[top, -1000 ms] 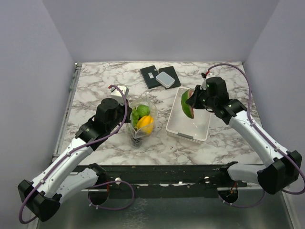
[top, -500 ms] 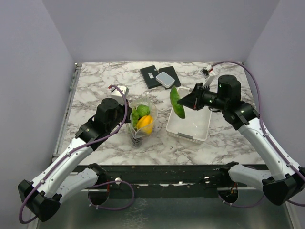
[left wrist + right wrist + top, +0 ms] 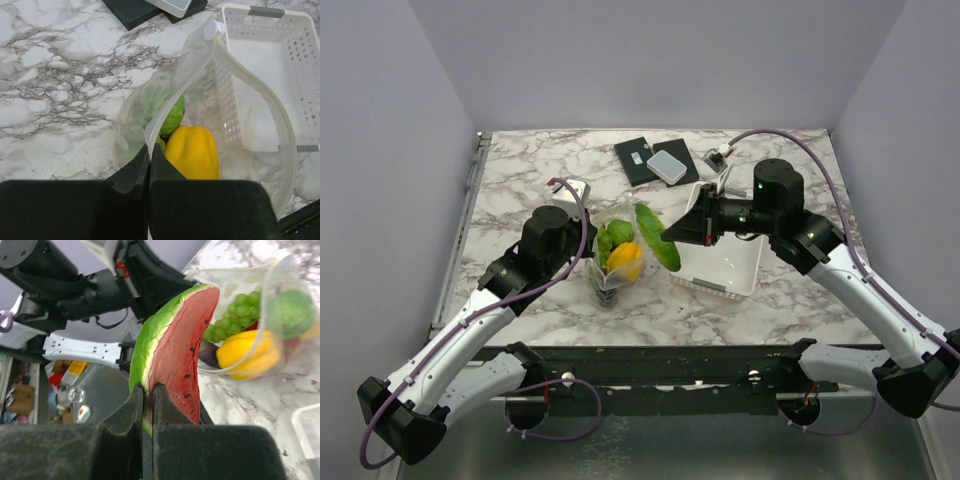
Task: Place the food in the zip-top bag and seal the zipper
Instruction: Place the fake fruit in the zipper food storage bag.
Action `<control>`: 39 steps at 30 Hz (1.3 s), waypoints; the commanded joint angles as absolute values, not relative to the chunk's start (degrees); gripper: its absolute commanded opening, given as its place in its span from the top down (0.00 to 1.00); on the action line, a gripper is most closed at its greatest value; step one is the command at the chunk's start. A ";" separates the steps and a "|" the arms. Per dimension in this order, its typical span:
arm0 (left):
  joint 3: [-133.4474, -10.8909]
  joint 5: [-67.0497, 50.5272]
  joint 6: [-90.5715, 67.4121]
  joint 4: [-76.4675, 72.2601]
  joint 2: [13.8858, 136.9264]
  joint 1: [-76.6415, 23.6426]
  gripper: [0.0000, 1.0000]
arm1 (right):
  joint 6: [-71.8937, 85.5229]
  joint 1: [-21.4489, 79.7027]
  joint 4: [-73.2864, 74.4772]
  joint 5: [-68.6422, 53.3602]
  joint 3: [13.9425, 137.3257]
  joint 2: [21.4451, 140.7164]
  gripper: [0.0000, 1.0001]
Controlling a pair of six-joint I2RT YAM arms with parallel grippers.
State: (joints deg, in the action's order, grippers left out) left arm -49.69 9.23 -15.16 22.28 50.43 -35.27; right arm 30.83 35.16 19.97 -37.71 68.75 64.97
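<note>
The clear zip-top bag (image 3: 612, 250) stands open on the marble table, with a yellow bell pepper (image 3: 192, 152), green grapes (image 3: 235, 315) and a round green fruit (image 3: 172, 112) inside. My left gripper (image 3: 149, 157) is shut on the bag's mouth edge, on the zipper strip (image 3: 200, 75). My right gripper (image 3: 147, 395) is shut on the watermelon slice (image 3: 175, 347), held in the air just right of the bag's mouth (image 3: 657, 236). The slice's green rind faces up in the top view.
A white perforated basket (image 3: 740, 270) sits right of the bag, under my right arm. Two dark pads with a grey box (image 3: 667, 165) lie at the back. A small white camera sits on my left wrist.
My right gripper has carried the watermelon slice leftward from over the basket to the bag's mouth. The left gripper and the bag have stayed put.
</note>
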 commanded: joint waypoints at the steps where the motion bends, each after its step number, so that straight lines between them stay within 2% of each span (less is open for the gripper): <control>1: -49.57 8.36 -14.85 21.06 50.53 -35.26 1.00 | 35.63 38.71 18.06 -40.24 71.74 67.35 0.99; 17: -49.66 7.72 -15.29 20.92 50.27 -35.36 1.00 | 50.47 39.87 23.09 -39.57 75.67 75.05 0.99; 33: -49.66 7.09 -15.90 20.94 50.09 -35.33 1.00 | 65.87 39.86 15.30 -38.31 76.28 84.66 0.99; 39: -49.72 6.34 -16.21 20.87 49.85 -35.38 1.00 | 68.60 39.95 13.99 -33.92 77.26 86.93 0.99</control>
